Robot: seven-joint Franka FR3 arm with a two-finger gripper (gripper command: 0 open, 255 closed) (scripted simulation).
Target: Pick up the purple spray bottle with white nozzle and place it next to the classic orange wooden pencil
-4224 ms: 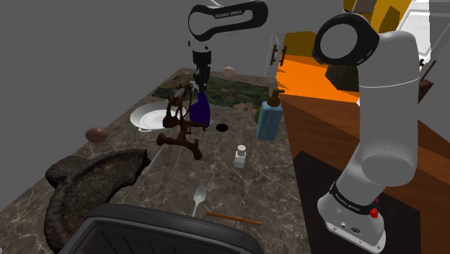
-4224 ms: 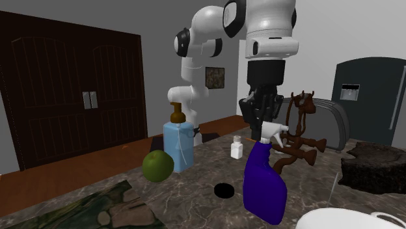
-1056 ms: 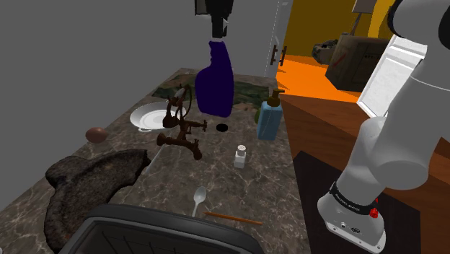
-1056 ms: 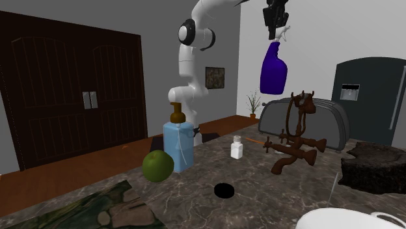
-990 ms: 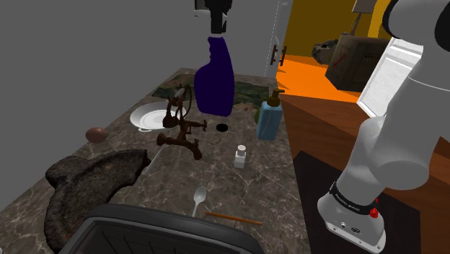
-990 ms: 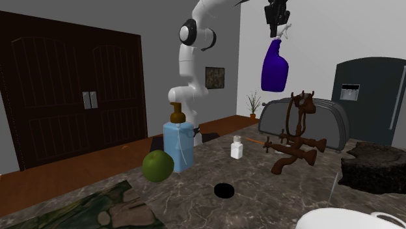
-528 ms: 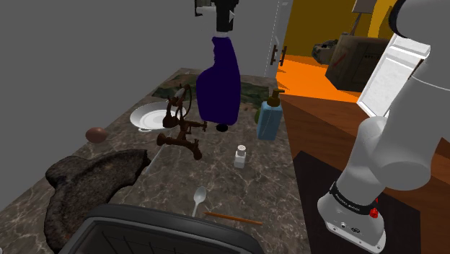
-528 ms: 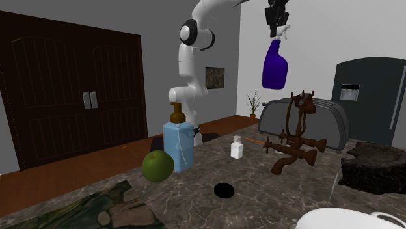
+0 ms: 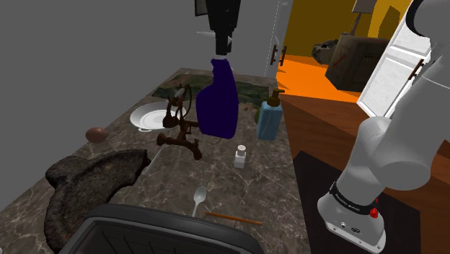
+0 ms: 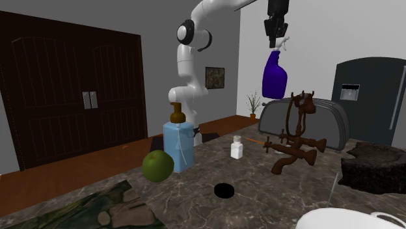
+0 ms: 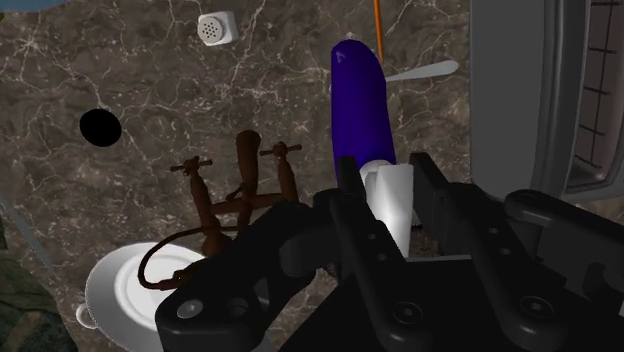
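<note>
The purple spray bottle (image 9: 218,101) hangs high above the marble counter, held by its white nozzle in my gripper (image 9: 221,49), which is shut on it. It hangs to the right of the brown faucet (image 9: 180,130) in the shoulder view. From the second exterior view the bottle (image 10: 274,73) dangles below the gripper (image 10: 276,40). Seen from the wrist, the bottle (image 11: 358,105) points down between the fingers (image 11: 350,180), with its nozzle (image 11: 392,195) clasped. The orange pencil (image 9: 232,217) lies near the counter's front edge, beside a spoon (image 9: 198,198); it also appears as the pencil (image 11: 378,30).
On the counter stand a white plate (image 9: 151,115), a blue soap dispenser (image 9: 270,115), a small white shaker (image 9: 240,156), a black round hole (image 9: 221,127), a brown egg (image 9: 95,134) and a green apple (image 10: 158,165). A dark rock slab (image 9: 90,184) and a toaster sit near the front.
The gripper carried the bottle a little toward the shoulder view's right and nearer the camera. The bottle stays held at about the same height.
</note>
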